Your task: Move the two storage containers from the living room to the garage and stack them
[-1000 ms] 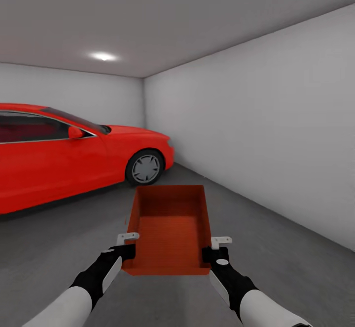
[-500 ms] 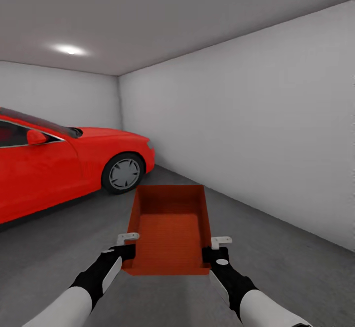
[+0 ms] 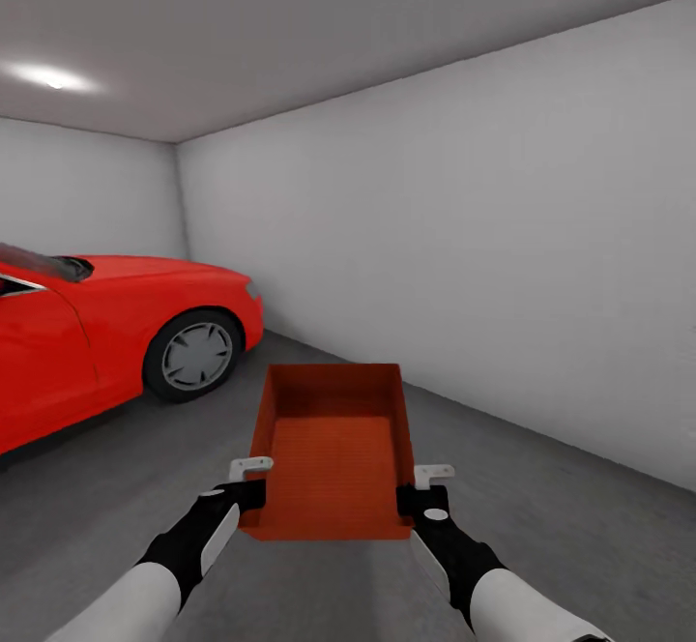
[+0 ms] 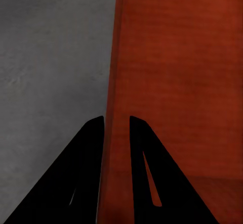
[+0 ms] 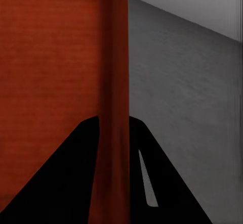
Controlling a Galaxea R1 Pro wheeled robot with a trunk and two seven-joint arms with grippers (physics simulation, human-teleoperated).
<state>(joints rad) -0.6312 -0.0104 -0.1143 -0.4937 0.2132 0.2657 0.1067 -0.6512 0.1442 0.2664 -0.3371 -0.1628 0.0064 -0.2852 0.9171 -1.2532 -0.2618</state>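
Turned rightward, camera view: car now further left. Left gripper and right gripper clamped on bin walls, above floor.

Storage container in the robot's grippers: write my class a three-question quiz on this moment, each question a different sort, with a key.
1. True or false: the storage container rests on the floor.
2. Which wall does the left gripper clamp? A) the container's left side wall B) its far wall C) its floor
3. Fill in: the red car stands to the robot's ____.

Key
1. False; both grippers hold it in the air, the right gripper on the right wall.
2. A
3. left
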